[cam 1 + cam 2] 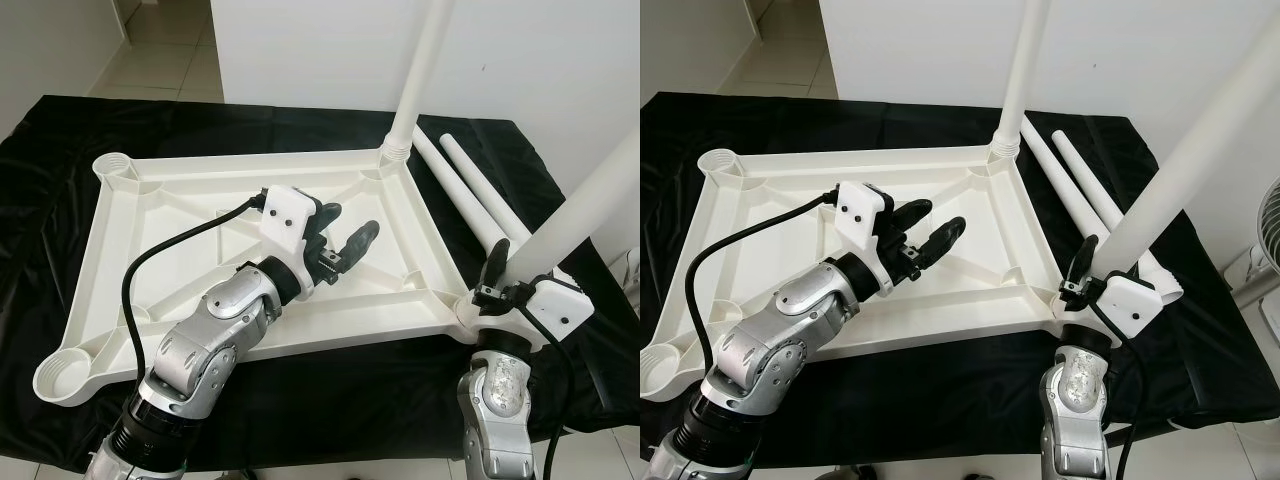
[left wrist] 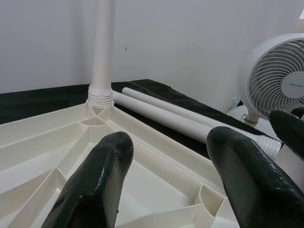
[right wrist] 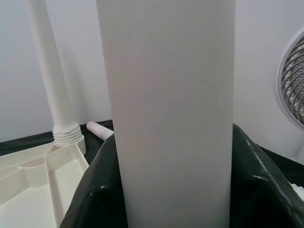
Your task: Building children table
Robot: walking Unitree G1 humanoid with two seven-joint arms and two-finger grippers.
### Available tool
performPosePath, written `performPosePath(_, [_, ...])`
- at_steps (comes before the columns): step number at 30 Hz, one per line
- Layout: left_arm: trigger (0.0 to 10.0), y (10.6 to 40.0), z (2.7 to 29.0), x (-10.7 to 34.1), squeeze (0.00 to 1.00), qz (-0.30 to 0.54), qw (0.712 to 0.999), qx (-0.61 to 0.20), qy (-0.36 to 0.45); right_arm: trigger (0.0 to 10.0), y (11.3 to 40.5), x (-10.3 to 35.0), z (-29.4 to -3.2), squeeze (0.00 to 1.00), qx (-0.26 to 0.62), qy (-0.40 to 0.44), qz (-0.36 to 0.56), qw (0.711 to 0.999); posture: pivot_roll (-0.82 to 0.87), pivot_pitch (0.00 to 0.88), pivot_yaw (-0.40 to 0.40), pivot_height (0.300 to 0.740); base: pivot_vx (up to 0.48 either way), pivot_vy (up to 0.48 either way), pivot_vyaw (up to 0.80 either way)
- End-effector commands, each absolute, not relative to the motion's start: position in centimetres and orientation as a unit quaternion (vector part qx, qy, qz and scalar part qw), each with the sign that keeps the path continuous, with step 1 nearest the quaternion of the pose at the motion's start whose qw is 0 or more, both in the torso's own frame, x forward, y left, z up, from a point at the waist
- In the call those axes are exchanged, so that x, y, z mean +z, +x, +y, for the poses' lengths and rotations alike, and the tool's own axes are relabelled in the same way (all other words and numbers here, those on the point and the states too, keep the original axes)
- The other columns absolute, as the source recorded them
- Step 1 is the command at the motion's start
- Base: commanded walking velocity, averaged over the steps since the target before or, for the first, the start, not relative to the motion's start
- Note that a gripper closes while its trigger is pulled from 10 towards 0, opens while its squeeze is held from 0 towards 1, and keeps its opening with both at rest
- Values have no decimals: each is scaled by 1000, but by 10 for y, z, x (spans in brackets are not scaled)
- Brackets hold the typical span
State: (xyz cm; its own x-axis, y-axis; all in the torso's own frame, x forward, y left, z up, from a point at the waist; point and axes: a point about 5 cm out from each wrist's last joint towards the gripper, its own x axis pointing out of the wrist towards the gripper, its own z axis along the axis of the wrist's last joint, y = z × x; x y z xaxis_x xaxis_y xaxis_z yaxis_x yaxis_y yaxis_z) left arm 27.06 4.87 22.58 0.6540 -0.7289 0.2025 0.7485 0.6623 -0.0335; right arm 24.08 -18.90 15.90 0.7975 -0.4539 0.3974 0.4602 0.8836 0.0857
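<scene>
A white plastic table top [image 1: 200, 215] lies upside down on a black cloth [image 1: 60, 140], so its ribs and corner cups face up. One white leg [image 1: 420, 70] stands straight up in the far corner cup on the robot's right. A second leg [image 1: 590, 195] stands tilted in the near right corner cup. The right gripper [image 1: 497, 275] is clenched on this leg, low down by the cup, with a black finger on each side of it. In the right wrist view the leg [image 3: 173, 109] fills the middle, and the black fingers [image 3: 95, 199] press on both sides of it. Two spare legs [image 1: 470, 190] lie flat on the cloth, side by side, just past the right edge of the table top. The two corner cups on the left have no legs in them. The left gripper [image 1: 345, 235] hovers over the middle of the table top, and its two black fingers are spread apart and hold nothing. In the left wrist view the fingers [image 2: 99, 180] point toward the standing leg and the lying legs. A white fan [image 2: 278, 80] stands at about table height by the wall on the right. It has a small round label in its middle, but the words are too small to read.
</scene>
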Motion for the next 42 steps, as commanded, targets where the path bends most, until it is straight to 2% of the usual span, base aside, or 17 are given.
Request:
performPosePath(1, [10000, 265, 42, 228, 0, -88, 884, -455, -51, 10000, 228, 107, -215, 0, -320, -17, -75, 944, 9, 150, 35, 740, 0, 0, 0])
performPosePath(11, [10000, 265, 41, 229, 0, -87, 879, -466, -47, 10000, 224, 106, -222, 0, -387, -14, -79, 919, 7, 148, 52, 740, 0, 0, 0])
performPosePath(18, [10000, 266, 40, 230, 0, -88, 878, -468, -48, 10000, 229, 100, -223, 0, -416, 21, -60, 907, 5, 148, 59, 740, 0, 0, 0])
performPosePath(24, [10000, 265, 40, 230, 0, -87, 877, -470, -48, 10000, 234, 101, -221, 0, -414, 31, -61, 908, 11, 156, 60, 740, 0, 0, 0])
performPosePath(32, [10000, 263, 41, 228, 0, -82, 879, -466, -51, 10000, 244, 107, -211, 0, -372, 22, -74, 925, 16, 160, 48, 740, 0, 0, 0])
performPosePath(41, [10000, 261, 39, 228, 0, -83, 880, -464, -57, 10000, 246, 111, -215, 0, -350, 16, -86, 933, 12, 159, 35, 740, 0, 0, 0])
performPosePath(42, [10000, 261, 38, 228, 0, -84, 881, -462, -59, 10000, 247, 113, -217, 675, -345, 16, -88, 934, 12, 159, 35, 740, 0, 0, 0])
